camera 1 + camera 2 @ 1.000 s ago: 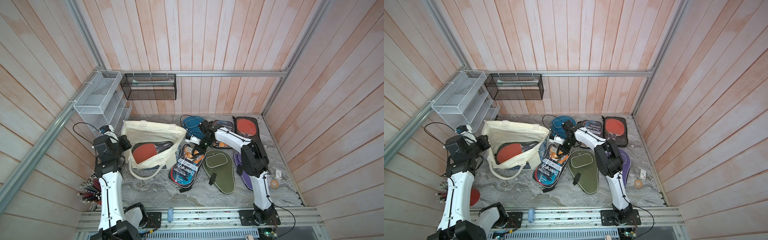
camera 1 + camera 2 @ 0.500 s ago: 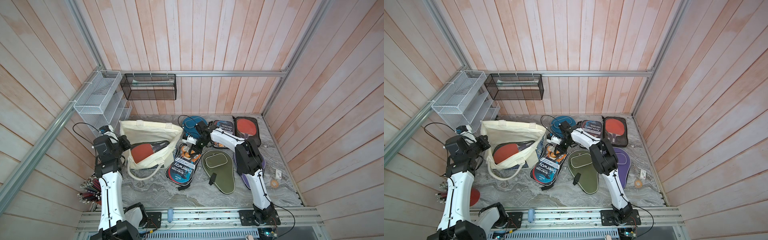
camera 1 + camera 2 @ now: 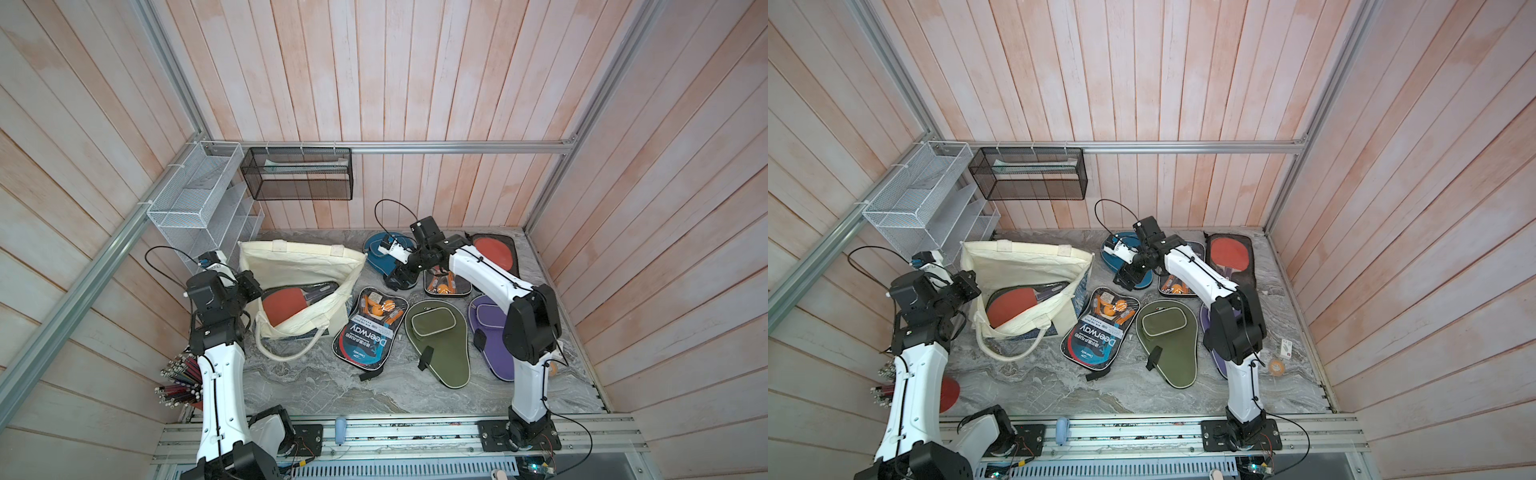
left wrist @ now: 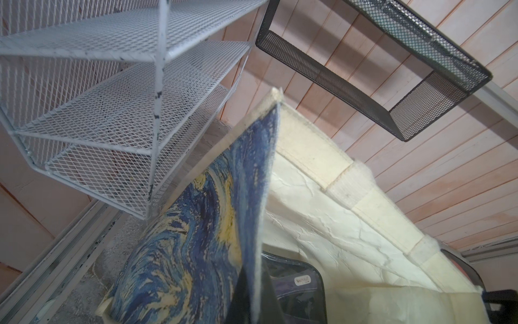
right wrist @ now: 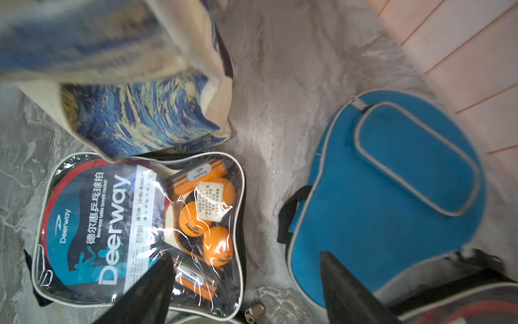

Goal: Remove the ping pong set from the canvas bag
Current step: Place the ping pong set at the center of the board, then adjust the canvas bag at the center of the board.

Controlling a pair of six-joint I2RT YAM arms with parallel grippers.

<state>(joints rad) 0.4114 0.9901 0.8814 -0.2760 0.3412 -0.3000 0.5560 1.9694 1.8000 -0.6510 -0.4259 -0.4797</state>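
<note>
Presently on the tabletop (image 3: 332, 390), item by item:

- Bag (image 3: 299, 266): cream canvas with a blue-and-yellow swirl print, standing upright at the left, mouth open, one handle looped on the marble in front. It shows in both top views.
- Red-paddle set (image 3: 282, 305): clear zip case lying inside the bag, with the paddle face showing through the mouth.
- Deerway set (image 5: 112, 224): clear case holding a paddle and orange balls, flat on the tabletop just right of the bag. The bag's printed corner overlaps one edge of it.
- Blue case (image 5: 378, 196): flat near the back wall, close to the Deerway set but apart from it.
- Green case (image 3: 440, 345) and purple case (image 3: 486, 332): side by side to the right of the Deerway set.
- Left gripper (image 4: 256, 280): clamped on the bag's rim, with canvas pinched between its fingers.
- Right gripper (image 5: 245, 254): fingers spread wide and holding nothing, poised above the strip of marble between the Deerway set and the blue case.
- Rack (image 3: 199, 195), white mesh, and basket (image 3: 299, 174), black mesh: fixed at the back left, above the bag.
</note>
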